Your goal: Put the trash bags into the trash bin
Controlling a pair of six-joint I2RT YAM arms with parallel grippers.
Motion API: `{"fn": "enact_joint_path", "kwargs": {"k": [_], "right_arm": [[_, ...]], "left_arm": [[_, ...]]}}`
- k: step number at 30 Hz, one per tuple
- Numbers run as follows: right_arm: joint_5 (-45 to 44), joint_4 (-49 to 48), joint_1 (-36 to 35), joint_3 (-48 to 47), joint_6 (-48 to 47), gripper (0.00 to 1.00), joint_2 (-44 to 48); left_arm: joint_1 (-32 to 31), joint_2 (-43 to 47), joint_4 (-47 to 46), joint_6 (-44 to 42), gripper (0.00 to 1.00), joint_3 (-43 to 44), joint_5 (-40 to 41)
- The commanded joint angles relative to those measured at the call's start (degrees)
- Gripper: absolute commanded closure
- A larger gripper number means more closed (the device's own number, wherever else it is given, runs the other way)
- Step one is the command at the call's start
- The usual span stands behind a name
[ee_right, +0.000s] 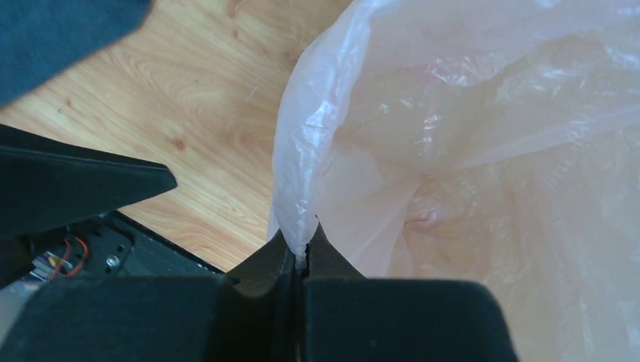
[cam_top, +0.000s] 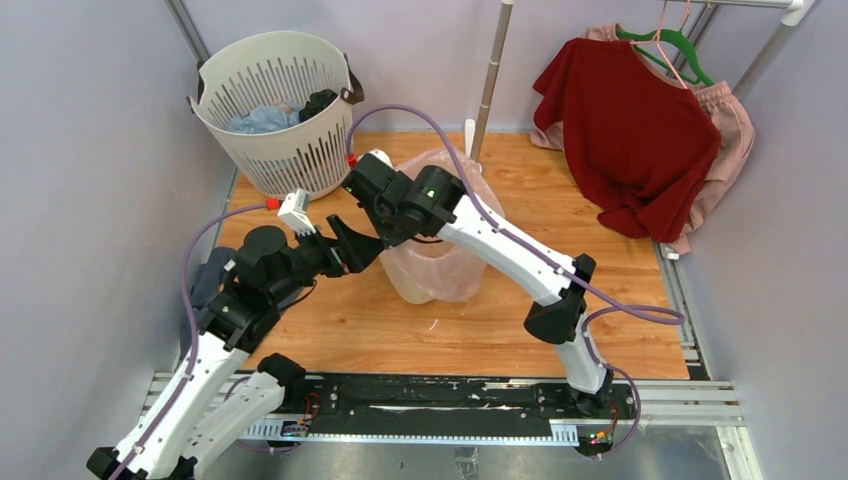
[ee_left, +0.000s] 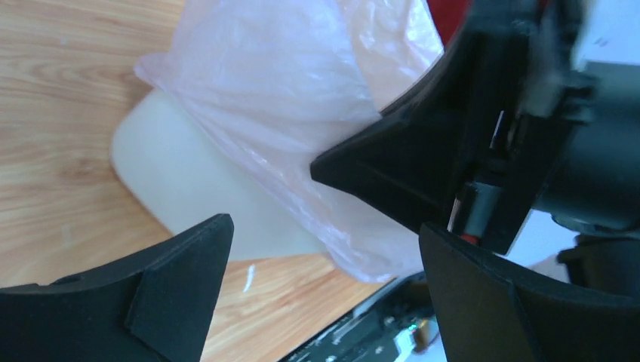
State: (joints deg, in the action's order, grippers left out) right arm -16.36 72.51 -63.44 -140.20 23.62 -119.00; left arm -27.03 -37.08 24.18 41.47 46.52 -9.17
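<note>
The pale-pink translucent trash bag (cam_top: 450,262) is draped over the cream trash bin (ee_left: 181,196), whose lower wall shows below the plastic in the left wrist view. My right gripper (ee_right: 303,245) is shut on the bag's left rim, a thin fold of plastic pinched between its fingertips. From above, the right gripper (cam_top: 388,232) hangs over the bin's left side. My left gripper (cam_top: 348,250) is wide open just left of the bin and holds nothing. In its own view the left gripper (ee_left: 324,226) frames the bag's (ee_left: 302,90) hanging edge without touching it.
A white slotted basket (cam_top: 275,110) with clothes stands at the back left. A red shirt (cam_top: 630,130) and a pink garment (cam_top: 728,130) hang at the back right, beside a pole (cam_top: 490,80). A blue-grey cloth (cam_top: 208,278) lies left of the left arm.
</note>
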Motion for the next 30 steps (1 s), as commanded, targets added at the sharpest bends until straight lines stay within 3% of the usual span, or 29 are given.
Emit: {"fn": "enact_joint_path", "kwargs": {"k": [1, 13, 18, 23, 30], "right_arm": [[-5.6, -4.8, 1.2, 1.4, 2.4, 1.00, 5.8], [-13.4, -12.6, 2.4, 10.1, 6.8, 1.00, 13.0], [-14.7, -13.9, 2.5, 12.4, 7.4, 1.00, 14.7], [-14.3, -15.2, 2.6, 13.7, 7.5, 1.00, 16.1], [-12.8, -18.1, 2.6, 16.9, 8.5, 1.00, 18.9]], "left_arm": [[0.0, -1.5, -15.6, 10.8, 0.00, -4.1, -8.8], [-3.2, -8.4, -23.7, 15.8, 0.04, -6.2, -4.5], [-4.3, -10.7, -23.9, 16.2, 0.23, -5.5, -3.1], [-5.4, -12.8, -25.6, 15.9, 0.26, -5.0, -1.3], [-6.9, -16.2, -27.4, 15.7, 0.46, -5.0, 0.8]]}}
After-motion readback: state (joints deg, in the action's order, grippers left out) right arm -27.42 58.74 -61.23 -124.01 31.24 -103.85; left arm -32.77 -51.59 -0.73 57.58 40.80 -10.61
